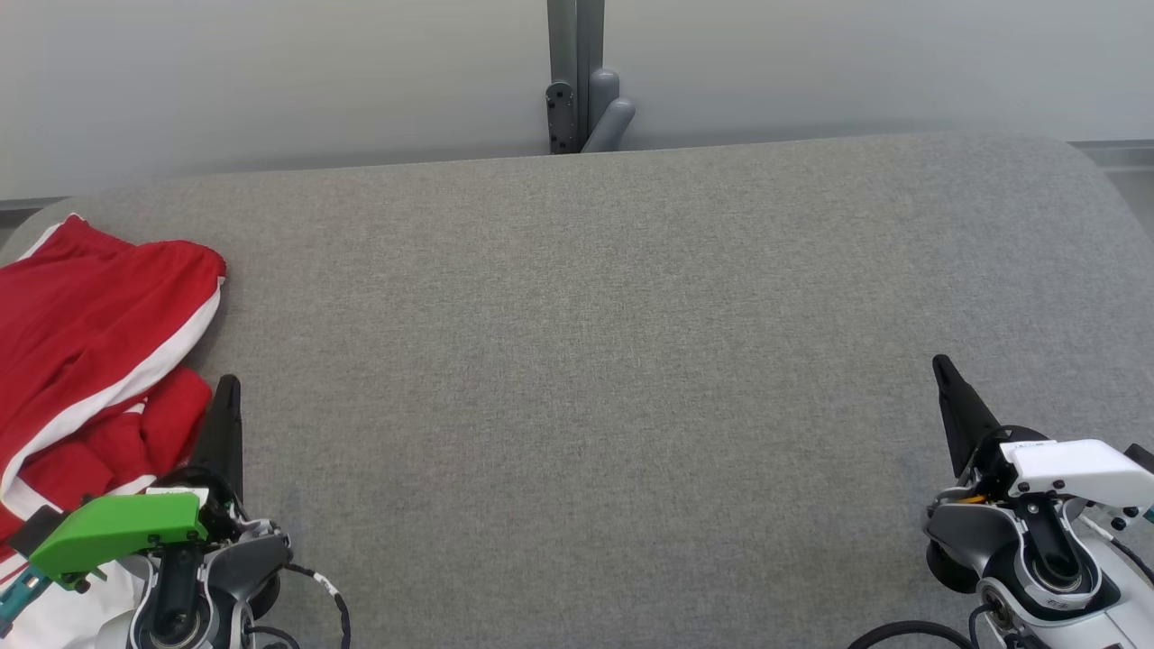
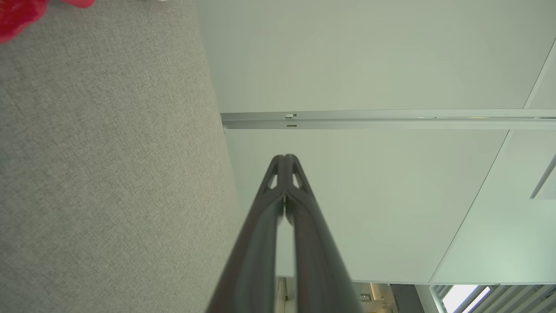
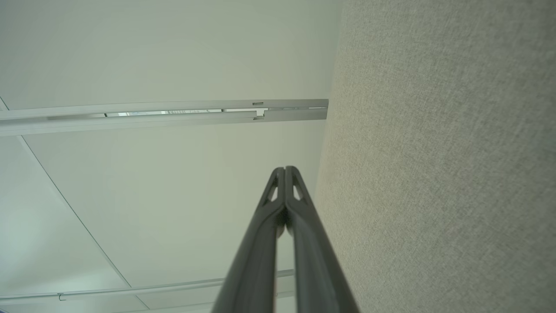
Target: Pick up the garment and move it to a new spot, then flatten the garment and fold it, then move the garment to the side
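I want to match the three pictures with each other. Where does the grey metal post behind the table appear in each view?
Head view: the metal post stands upright at the top centre, behind the table's far edge.
Left wrist view: the post runs as a level bar across the right part.
Right wrist view: the post runs as a level bar across the left part.
Shared landmark: the grey fabric table, whose edge meets the post's end.

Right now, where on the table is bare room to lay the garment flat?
The table is bare between the left end effector and the right end effector, back to the far edge by the post. Crowded: the left end, where the garment lies.
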Controlling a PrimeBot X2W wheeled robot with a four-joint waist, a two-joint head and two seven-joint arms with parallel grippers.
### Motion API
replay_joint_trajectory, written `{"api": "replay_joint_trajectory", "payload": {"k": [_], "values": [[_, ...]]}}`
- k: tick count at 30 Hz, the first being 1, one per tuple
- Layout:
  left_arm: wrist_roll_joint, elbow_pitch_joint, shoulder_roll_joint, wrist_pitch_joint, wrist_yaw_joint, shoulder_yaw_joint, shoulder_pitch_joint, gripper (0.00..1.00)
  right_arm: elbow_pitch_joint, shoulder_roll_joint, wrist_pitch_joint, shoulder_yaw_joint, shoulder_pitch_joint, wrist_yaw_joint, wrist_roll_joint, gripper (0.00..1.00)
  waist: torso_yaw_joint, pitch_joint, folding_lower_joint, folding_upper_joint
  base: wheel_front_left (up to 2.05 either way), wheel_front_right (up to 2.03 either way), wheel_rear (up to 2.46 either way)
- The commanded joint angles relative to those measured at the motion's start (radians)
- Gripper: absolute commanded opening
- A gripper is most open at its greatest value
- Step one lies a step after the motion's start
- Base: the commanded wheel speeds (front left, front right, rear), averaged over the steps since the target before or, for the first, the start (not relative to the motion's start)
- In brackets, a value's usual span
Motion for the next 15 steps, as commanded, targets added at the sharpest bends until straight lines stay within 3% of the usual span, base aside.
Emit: {"api": "replay_joint_trajectory", "payload": {"k": [1, 15], "values": [[0.001, -0.002, 0.001, 0.001, 0.003, -0.001, -0.008, 0.00, -0.004, -0.004, -0.001, 0.001, -0.007, 0.000, 0.004, 0.00, 0.000, 0.000, 0.0000, 0.0000, 0.00, 0.00, 0.00], [0.001, -0.002, 0.001, 0.001, 0.003, -0.001, -0.008, 0.00, -0.004, -0.004, -0.002, 0.001, -0.007, 0.000, 0.004, 0.00, 0.000, 0.000, 0.0000, 0.0000, 0.00, 0.00, 0.00]]}}
